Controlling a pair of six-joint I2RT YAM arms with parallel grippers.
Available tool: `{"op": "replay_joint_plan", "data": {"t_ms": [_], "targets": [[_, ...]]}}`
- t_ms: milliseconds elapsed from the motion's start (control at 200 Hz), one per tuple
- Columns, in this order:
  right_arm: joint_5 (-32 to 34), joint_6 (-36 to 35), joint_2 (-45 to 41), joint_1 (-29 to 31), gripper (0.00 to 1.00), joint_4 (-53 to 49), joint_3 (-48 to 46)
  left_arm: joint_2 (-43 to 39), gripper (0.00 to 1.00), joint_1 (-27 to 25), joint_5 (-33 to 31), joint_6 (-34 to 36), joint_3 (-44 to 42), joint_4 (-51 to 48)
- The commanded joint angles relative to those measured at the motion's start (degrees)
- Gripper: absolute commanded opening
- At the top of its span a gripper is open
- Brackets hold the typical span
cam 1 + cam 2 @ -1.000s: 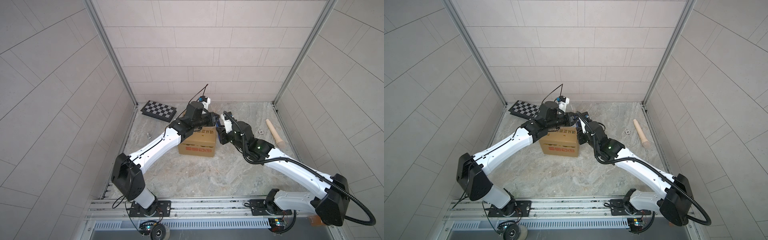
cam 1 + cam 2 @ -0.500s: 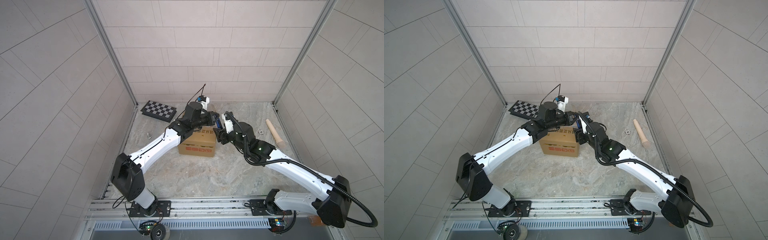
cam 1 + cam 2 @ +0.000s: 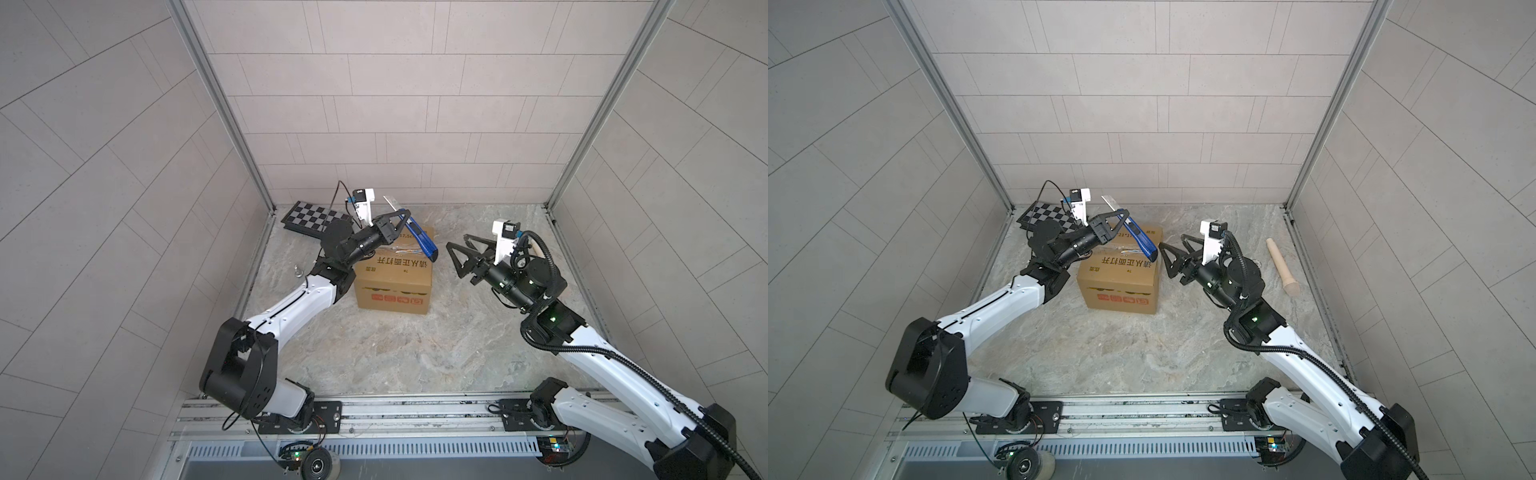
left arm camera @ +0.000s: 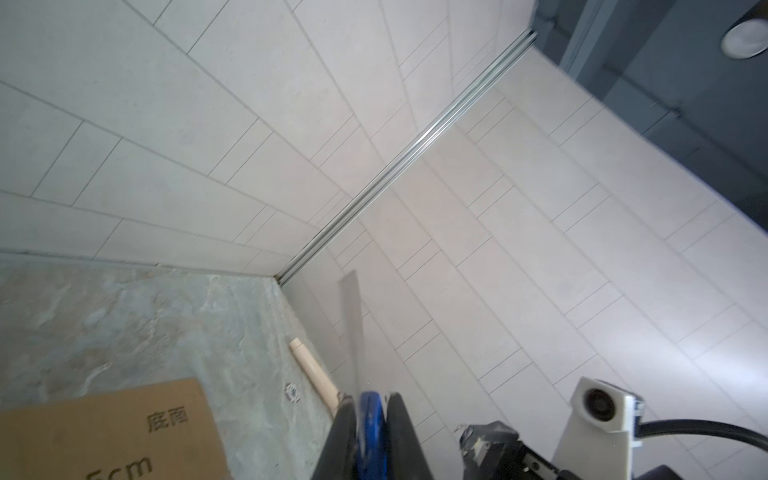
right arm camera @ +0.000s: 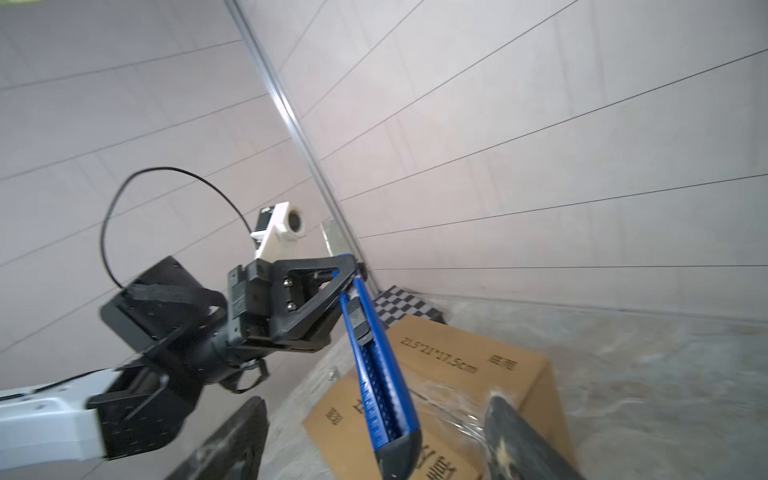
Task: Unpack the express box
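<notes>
The express box [image 3: 392,276] [image 3: 1121,274], a brown carton with black print and clear tape on its top seam, stands on the stone floor. My left gripper [image 3: 404,215] [image 3: 1120,215] is over its far top edge, shut on a blue utility knife [image 3: 422,243] [image 3: 1140,240]. The knife's bare blade [image 4: 351,324] points up and its handle slants down over the box. In the left wrist view the fingers [image 4: 403,436] pinch the blue handle [image 4: 372,424]. My right gripper [image 3: 457,242] [image 3: 1172,242] [image 5: 374,415] hangs open to the right of the box, apart from the knife.
A black-and-white chequered board [image 3: 311,216] lies in the back left corner. A wooden stick [image 3: 1281,266] [image 4: 313,374] lies by the right wall, with a small metal ring [image 4: 293,392] beside it. A small metal piece [image 3: 297,271] sits near the left wall.
My right gripper has opened wide and drawn back to the right, away from the knife and the box top. The left gripper keeps the knife and has drawn back to the left.
</notes>
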Motion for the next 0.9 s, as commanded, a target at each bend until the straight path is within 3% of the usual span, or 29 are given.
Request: {"op": "replay_joint_plan", "data": {"t_ms": [0,446,896], "targets": [[-9.54,8.08,2.75,-0.08,0.84,14.74,-0.35,1.13,0.00,0.42,4.35,-9.35,-0.47,21.33],[-11.12,18.07,14.67,1.05,0.80,32.98,3.02,1.31,0.00,0.43,4.00,-13.01,-0.28,26.33],[-11.49,22.07,21.13,2.96,0.72,38.24,6.69,1.00,0.00,0.19,3.74,-13.50,-0.44,26.87]]}}
